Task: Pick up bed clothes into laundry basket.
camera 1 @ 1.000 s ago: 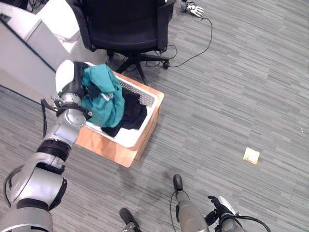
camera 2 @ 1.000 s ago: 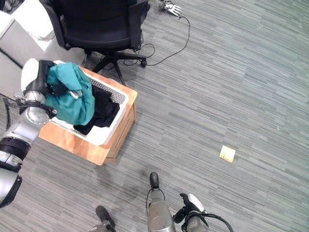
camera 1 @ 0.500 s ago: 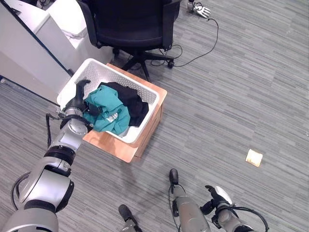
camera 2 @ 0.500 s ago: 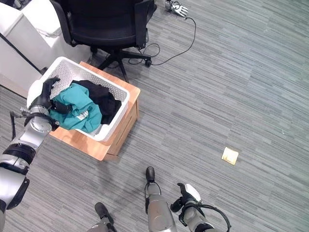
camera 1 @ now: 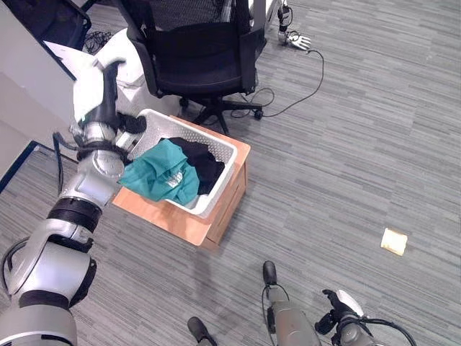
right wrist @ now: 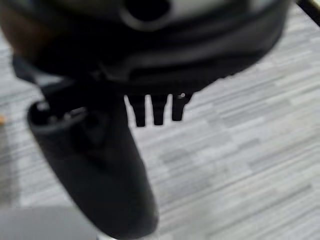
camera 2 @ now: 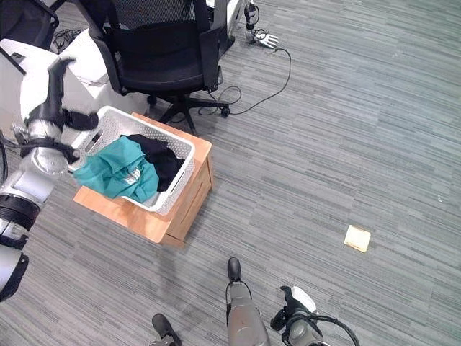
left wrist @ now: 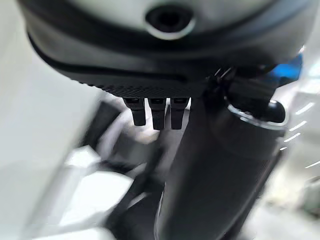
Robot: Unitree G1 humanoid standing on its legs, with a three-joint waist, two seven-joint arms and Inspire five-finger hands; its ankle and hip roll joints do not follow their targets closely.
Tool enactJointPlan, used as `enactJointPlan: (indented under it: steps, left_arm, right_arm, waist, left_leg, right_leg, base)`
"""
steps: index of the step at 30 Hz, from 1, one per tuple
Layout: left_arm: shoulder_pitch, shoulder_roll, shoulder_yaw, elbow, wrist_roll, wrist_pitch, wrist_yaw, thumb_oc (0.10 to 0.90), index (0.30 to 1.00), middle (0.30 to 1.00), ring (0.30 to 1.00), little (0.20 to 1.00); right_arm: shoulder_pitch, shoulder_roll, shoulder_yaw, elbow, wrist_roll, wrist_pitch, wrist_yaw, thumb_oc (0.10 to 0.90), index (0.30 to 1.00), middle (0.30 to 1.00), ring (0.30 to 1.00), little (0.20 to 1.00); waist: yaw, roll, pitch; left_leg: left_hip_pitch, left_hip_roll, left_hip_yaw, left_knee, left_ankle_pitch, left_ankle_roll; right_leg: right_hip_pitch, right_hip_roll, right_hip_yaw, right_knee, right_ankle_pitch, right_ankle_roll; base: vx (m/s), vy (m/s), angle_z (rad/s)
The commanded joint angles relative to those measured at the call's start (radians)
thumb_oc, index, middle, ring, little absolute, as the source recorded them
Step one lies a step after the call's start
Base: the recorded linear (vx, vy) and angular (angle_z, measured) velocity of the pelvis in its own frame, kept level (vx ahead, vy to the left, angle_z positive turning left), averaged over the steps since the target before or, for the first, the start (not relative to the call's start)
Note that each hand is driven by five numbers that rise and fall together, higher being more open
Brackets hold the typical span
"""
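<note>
The teal garment [camera 1: 160, 176] lay in the white laundry basket [camera 1: 220, 146], bunched toward the basket's near left side and spilling a little over that rim, with a black garment [camera 1: 202, 163] beside it deeper inside. The basket stood on a low wooden table [camera 1: 220, 209], set toward the table's far left edge, and the table stood on grey striped carpet [camera 1: 346, 158]. The left robot hand [camera 1: 108, 90] was raised above the basket's far left corner, apart from the clothes, its fingers straight and holding nothing. The right robot hand [camera 1: 337, 308] hung low over the carpet, well away from the table; its fingers were open. A black office chair [camera 1: 198, 54] stood just behind the table. A small tan square [camera 1: 393, 241] lay on the carpet far to the right.
</note>
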Motion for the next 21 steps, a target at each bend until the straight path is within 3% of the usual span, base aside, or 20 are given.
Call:
enactJointPlan:
  steps: [1, 3, 4, 5, 6, 8, 10, 11, 12, 14, 17, 18, 19, 21]
  left_arm:
    - [0.078, 0.05, 0.278, -0.262, -0.031, -0.186, 0.182, 0.8, 0.9, 0.9, 0.9, 0.9]
    - [0.173, 0.005, 0.355, -0.342, -0.066, -0.22, 0.192, 0.8, 0.9, 0.9, 0.9, 0.9]
    - [0.332, -0.083, 0.441, -0.471, -0.134, -0.297, 0.168, 0.8, 0.9, 0.9, 0.9, 0.9]
    - [0.336, -0.084, 0.444, -0.474, -0.134, -0.295, 0.166, 0.8, 0.9, 0.9, 0.9, 0.9]
    - [0.423, -0.122, 0.472, -0.533, -0.167, -0.331, 0.144, 0.8, 0.9, 0.9, 0.9, 0.9]
    - [0.625, -0.2, 0.517, -0.632, -0.269, -0.387, 0.04, 0.8, 0.9, 0.9, 0.9, 0.9]
    - [0.772, -0.269, 0.56, -0.63, -0.269, -0.372, 0.0, 0.8, 0.9, 0.9, 0.9, 0.9]
    - [0.786, -0.272, 0.558, -0.64, -0.27, -0.368, -0.003, 0.8, 0.9, 0.9, 0.9, 0.9]
    - [0.903, -0.326, 0.58, -0.6, -0.286, -0.353, -0.054, 0.8, 0.9, 0.9, 0.9, 0.9]
    - [0.978, -0.349, 0.562, -0.558, -0.334, -0.333, -0.12, 0.8, 0.9, 0.9, 0.9, 0.9]
    - [1.037, -0.349, 0.56, -0.524, -0.365, -0.315, -0.182, 0.8, 0.9, 0.9, 0.9, 0.9]
    - [1.103, -0.362, 0.566, -0.5, -0.407, -0.292, -0.237, 0.8, 0.9, 0.9, 0.9, 0.9]
    - [1.14, -0.348, 0.563, -0.482, -0.414, -0.27, -0.273, 0.8, 0.9, 0.9, 0.9, 0.9]
    - [1.155, -0.333, 0.57, -0.478, -0.413, -0.261, -0.283, 0.8, 0.9, 0.9, 0.9, 0.9]
  right_arm:
    - [-0.076, -0.008, 0.041, -0.115, -0.037, -0.044, -0.028, 0.8, 0.9, 0.9, 0.9, 0.9]
    - [-0.11, -0.039, 0.045, -0.179, -0.046, -0.044, -0.033, 0.8, 0.9, 0.9, 0.9, 0.9]
    - [-0.196, -0.119, 0.017, -0.366, -0.044, -0.057, -0.037, 0.8, 0.9, 0.9, 0.9, 0.9]
    - [-0.195, -0.121, 0.018, -0.368, -0.044, -0.056, -0.036, 0.8, 0.9, 0.9, 0.9, 0.9]
    - [-0.242, -0.179, -0.001, -0.472, -0.042, -0.071, -0.039, 0.8, 0.9, 0.9, 0.9, 0.9]
    - [-0.369, -0.346, -0.062, -0.75, -0.041, -0.103, -0.045, 0.8, 0.9, 0.9, 0.9, 0.9]
    - [-0.271, -0.335, -0.081, -0.914, -0.193, -0.149, -0.055, 0.8, 0.9, 0.9, 0.9, 0.9]
    - [-0.248, -0.337, -0.09, -0.931, -0.198, -0.147, -0.051, 0.8, 0.9, 0.9, 0.9, 0.9]
    - [-0.158, -0.356, -0.177, -1.055, -0.263, -0.179, -0.065, 0.8, 0.9, 0.9, 0.9, 0.9]
    - [-0.113, -0.362, -0.229, -1.132, -0.272, -0.192, -0.058, 0.8, 0.9, 0.9, 0.9, 0.9]
    - [-0.117, -0.377, -0.265, -1.208, -0.261, -0.197, -0.04, 0.8, 0.9, 0.9, 0.9, 0.9]
    - [-0.128, -0.391, -0.282, -1.261, -0.243, -0.208, -0.017, 0.8, 0.9, 0.9, 0.9, 0.9]
    - [-0.149, -0.38, -0.281, -1.286, -0.209, -0.214, 0.004, 0.8, 0.9, 0.9, 0.9, 0.9]
    - [-0.175, -0.365, -0.259, -1.297, -0.173, -0.214, 0.029, 0.8, 0.9, 0.9, 0.9, 0.9]
  waist:
    - [0.027, -0.068, -0.024]
    - [0.033, -0.067, -0.025]
    - [0.062, -0.077, -0.024]
    - [0.061, -0.075, -0.025]
    - [0.079, -0.081, -0.023]
    - [0.119, -0.11, -0.016]
    - [0.123, -0.126, 0.002]
    - [0.12, -0.124, -0.004]
    - [0.127, -0.134, -0.006]
    - [0.128, -0.129, -0.021]
    - [0.129, -0.128, -0.027]
    - [0.142, -0.124, -0.038]
    - [0.163, -0.118, -0.043]
    - [0.196, -0.117, -0.029]
  left_leg:
    - [0.053, 0.084, -0.077, 0.006, 0.031, -0.089]
    - [0.057, 0.086, -0.08, 0.006, 0.048, -0.089]
    - [0.064, 0.082, -0.093, 0.011, 0.053, -0.086]
    - [0.063, 0.083, -0.093, 0.01, 0.054, -0.086]
    - [0.067, 0.079, -0.095, 0.017, 0.054, -0.083]
    - [0.077, 0.072, -0.063, 0.138, -0.011, -0.062]
    - [0.095, 0.061, -0.034, 0.249, -0.056, -0.053]
    - [0.09, 0.065, -0.042, 0.261, -0.064, -0.052]
    - [0.122, 0.054, -0.044, 0.349, -0.107, -0.048]
    - [0.146, 0.066, -0.101, 0.405, -0.144, -0.06]
    - [0.184, 0.071, -0.086, 0.342, -0.176, -0.057]
    - [0.217, 0.046, -0.078, 0.236, -0.213, -0.041]
    - [0.235, 0.018, -0.09, 0.114, -0.203, -0.017]
    - [0.241, -0.016, -0.124, 0.043, -0.183, 0.005]
  right_leg:
    - [0.167, -0.024, 0.006, -0.005, -0.251, 0.108]
    - [0.171, -0.02, 0.006, -0.005, -0.25, 0.103]
    - [0.184, -0.016, 0.001, -0.005, -0.258, 0.095]
    - [0.184, -0.016, 0.001, -0.005, -0.257, 0.094]
    - [0.193, -0.018, -0.004, -0.005, -0.26, 0.09]
    - [0.225, -0.039, -0.054, -0.005, -0.267, 0.065]
    - [0.234, -0.06, -0.102, -0.002, -0.258, 0.044]
    - [0.24, -0.06, -0.108, -0.003, -0.259, 0.045]
    - [0.239, -0.086, -0.174, 0.001, -0.251, 0.027]
    - [0.259, -0.097, -0.233, 0.003, -0.265, 0.026]
    - [0.261, -0.116, -0.301, 0.009, -0.244, 0.036]
    - [0.255, -0.136, -0.335, 0.014, -0.214, 0.054]
    - [0.224, -0.166, -0.363, 0.055, -0.19, 0.074]
    - [0.18, -0.198, -0.37, 0.127, -0.177, 0.094]
  base:
    - [-0.01, -0.064, -0.17]
    - [-0.04, -0.055, -0.07]
    - [-0.05, -0.027, 0.04]
    - [-0.06, -0.044, 0.1]
    - [-0.08, -0.109, 0.22]
    - [-0.18, -0.195, 0.4]
    - [-0.18, -0.124, 0.77]
    - [-0.23, -0.103, 0.76]
    - [-0.22, -0.098, 1.15]
    - [-0.18, -0.045, 1.98]
    - [-0.15, 0.067, 1.03]
    - [-0.31, 0.297, 1.3]
    - [-0.4, 0.345, 1.54]
    - [-0.34, 0.223, 1.08]
